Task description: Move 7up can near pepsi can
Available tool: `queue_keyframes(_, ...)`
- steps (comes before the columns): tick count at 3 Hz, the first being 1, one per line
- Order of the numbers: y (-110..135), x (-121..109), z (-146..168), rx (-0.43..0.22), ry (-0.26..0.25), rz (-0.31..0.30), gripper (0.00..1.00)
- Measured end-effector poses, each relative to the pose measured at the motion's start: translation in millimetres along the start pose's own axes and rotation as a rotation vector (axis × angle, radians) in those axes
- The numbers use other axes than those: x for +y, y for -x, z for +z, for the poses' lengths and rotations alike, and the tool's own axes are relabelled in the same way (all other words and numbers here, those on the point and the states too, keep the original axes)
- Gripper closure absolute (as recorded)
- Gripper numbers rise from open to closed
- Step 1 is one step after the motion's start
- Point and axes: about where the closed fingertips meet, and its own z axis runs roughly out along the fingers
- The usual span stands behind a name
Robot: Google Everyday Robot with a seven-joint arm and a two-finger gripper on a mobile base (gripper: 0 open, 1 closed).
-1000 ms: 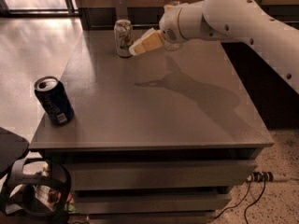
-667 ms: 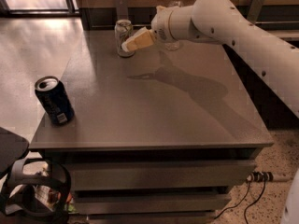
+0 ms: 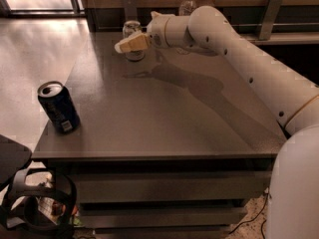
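Observation:
The 7up can (image 3: 131, 28), pale with a silver top, stands upright at the far left of the grey table (image 3: 164, 113). My gripper (image 3: 130, 44) is right at the can, in front of its lower half and partly covering it. I cannot tell whether it touches the can. My white arm (image 3: 239, 49) reaches in from the right. The pepsi can (image 3: 59, 107), dark navy with a silver top, stands upright near the table's front left corner, far from the 7up can.
A clear plastic bottle (image 3: 187, 4) stands at the table's far edge, behind my arm. A dark wall ledge (image 3: 279, 24) runs along the back. A black object (image 3: 30, 203) sits on the floor at the lower left.
My gripper has moved left along the far side of the table, up to the 7up can. Neither can has moved.

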Motion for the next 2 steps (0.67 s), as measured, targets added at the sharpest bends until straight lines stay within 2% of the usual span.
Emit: queue_keyframes(2, -18.0, 7.0, 30.1, -0.060, 0.033, 0.096, 0.00)
